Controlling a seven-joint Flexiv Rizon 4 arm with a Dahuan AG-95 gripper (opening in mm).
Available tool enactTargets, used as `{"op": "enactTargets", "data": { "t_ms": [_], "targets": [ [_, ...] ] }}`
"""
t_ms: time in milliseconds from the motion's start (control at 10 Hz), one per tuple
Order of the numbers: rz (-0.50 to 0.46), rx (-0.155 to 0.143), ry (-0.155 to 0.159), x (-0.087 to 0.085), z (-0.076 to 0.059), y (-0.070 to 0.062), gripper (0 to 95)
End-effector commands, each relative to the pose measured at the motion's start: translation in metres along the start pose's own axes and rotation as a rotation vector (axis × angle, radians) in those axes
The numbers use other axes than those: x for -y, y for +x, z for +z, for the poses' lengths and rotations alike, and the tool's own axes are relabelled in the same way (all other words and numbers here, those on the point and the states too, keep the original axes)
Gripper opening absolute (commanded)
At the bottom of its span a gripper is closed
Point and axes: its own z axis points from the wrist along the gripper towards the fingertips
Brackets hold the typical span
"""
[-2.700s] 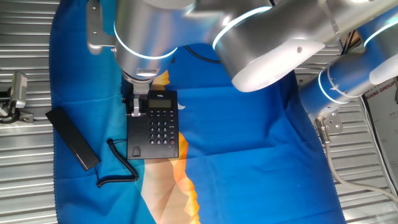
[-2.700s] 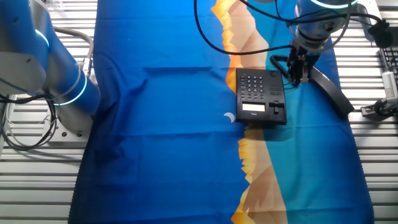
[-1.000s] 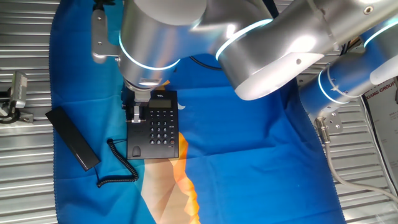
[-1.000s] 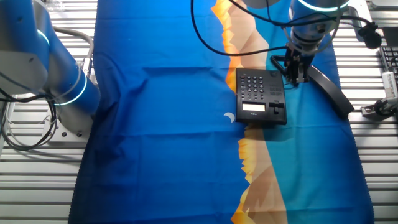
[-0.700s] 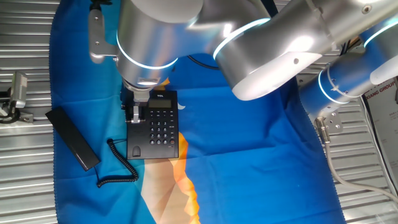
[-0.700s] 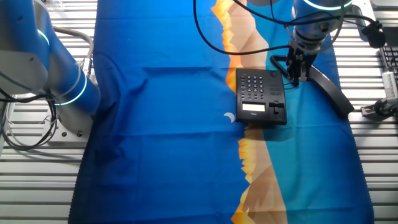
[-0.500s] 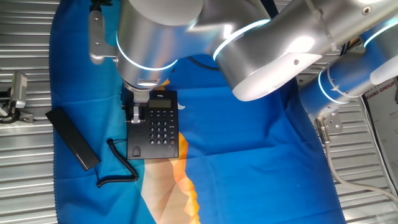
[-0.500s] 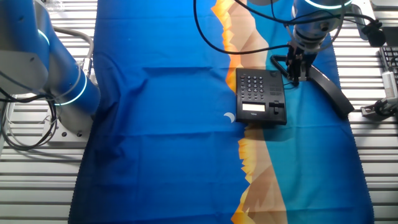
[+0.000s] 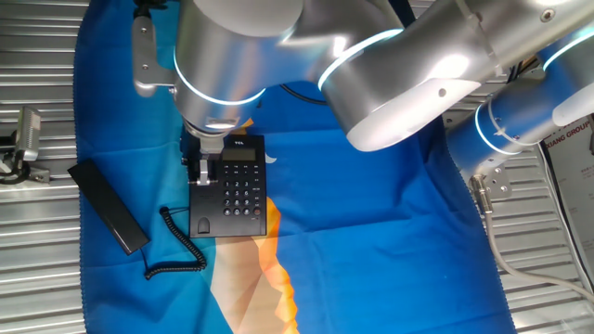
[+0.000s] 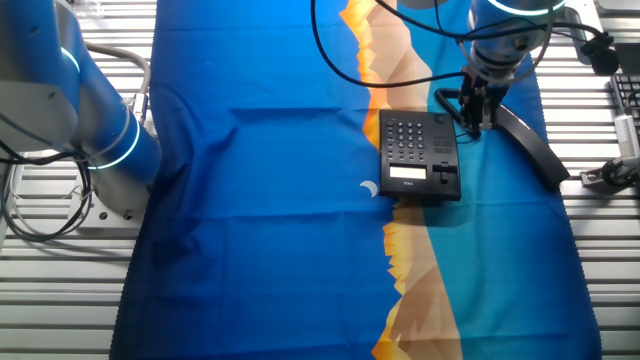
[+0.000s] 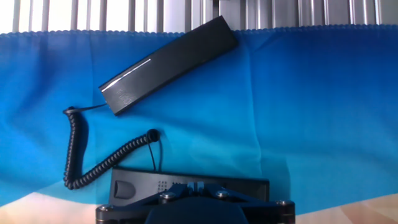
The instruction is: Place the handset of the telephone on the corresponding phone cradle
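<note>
Nothing moved, 1 handset [image 9: 109, 207] off cradle, 1 telephone [image 9: 234, 186], gripper [image 9: 200, 165] above

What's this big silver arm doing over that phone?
The arm's gripper hangs over the left edge of the black telephone, above the empty cradle, holding nothing; its fingers are closed. The handset lies off the phone on the blue cloth, joined by its coiled cord. So the handset has not been picked up or put back yet.
</note>
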Motion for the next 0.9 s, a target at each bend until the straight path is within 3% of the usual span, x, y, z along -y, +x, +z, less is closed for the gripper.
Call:
{"op": "enactTargets", "data": {
  "t_ms": [100, 900],
  "targets": [
    [-0.019, -0.004, -0.003, -0.0017, 0.0003, -0.0009, 0.0],
    [0.017, 0.021, 0.016, -0.0025, 0.0005, -0.0008, 0.0]
  ]
}}
